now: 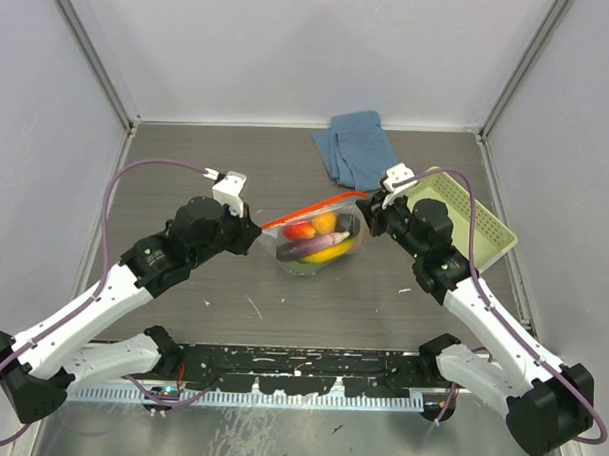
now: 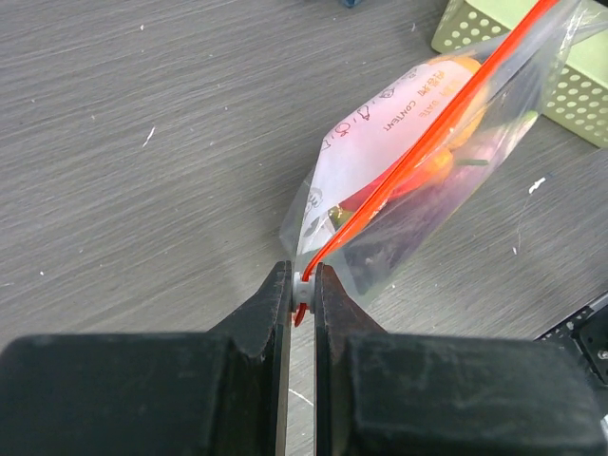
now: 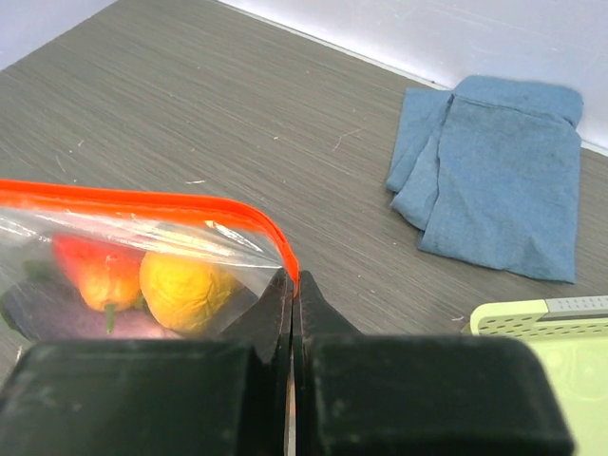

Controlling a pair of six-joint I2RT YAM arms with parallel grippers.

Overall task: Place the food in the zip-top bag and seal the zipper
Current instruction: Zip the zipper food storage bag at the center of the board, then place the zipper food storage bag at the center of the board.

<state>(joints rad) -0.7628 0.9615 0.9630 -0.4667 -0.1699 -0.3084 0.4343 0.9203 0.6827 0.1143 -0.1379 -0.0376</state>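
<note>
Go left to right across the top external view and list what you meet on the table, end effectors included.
left end effector → zip-top bag → right end effector → basket. The blue cloth is left out because it overlaps the bag in that direction.

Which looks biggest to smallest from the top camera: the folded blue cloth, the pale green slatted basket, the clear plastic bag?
1. Pale green slatted basket, partly hidden by the right arm.
2-3. Folded blue cloth and clear plastic bag look alike; unranked.

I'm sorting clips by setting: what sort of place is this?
Likely a lab test cell, not a kitchen: plain white panels wall in the table, and the food looks like toy produce.
</note>
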